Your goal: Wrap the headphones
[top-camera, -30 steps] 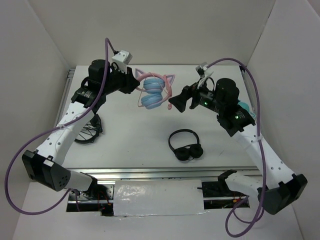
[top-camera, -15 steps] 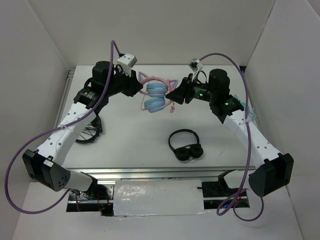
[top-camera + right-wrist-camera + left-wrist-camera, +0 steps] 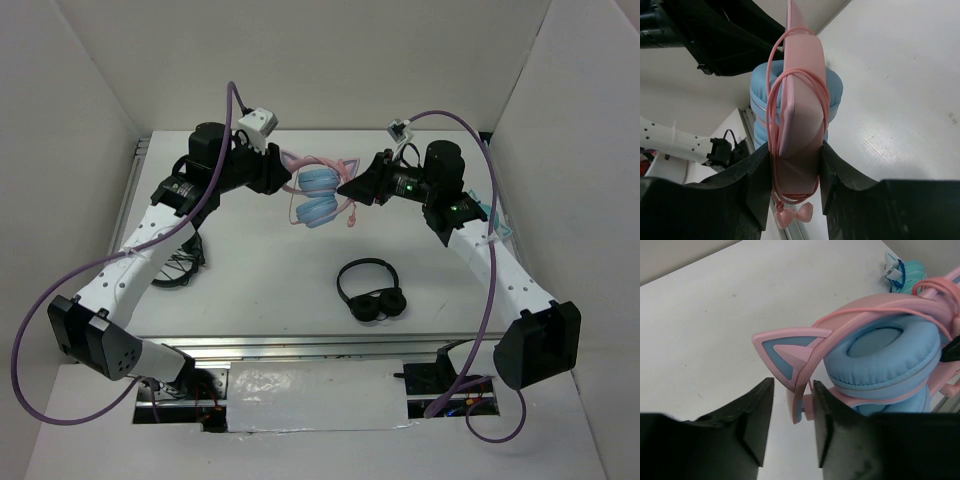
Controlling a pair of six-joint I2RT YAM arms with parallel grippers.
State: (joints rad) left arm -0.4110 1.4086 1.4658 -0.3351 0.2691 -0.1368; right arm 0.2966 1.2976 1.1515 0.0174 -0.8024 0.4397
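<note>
While the right gripper (image 3: 792, 157) is clamping the light headphones' (image 3: 315, 195) stiff band (image 3: 800, 100), judged the soundest hold, the left gripper (image 3: 791, 390) is straddling it unclosed.

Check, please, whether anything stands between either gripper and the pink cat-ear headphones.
Nothing visible does: the right gripper clamps the headphones by the band, and the left gripper straddles it beside a cat ear.

the headphones (image 3: 315, 195), pink-banded with cat ears and light blue round cups, are hanging in the air at the far middle, the right gripper (image 3: 792, 155) clamping the band, the thin pink cable (image 3: 791, 215) looping around it.
</note>
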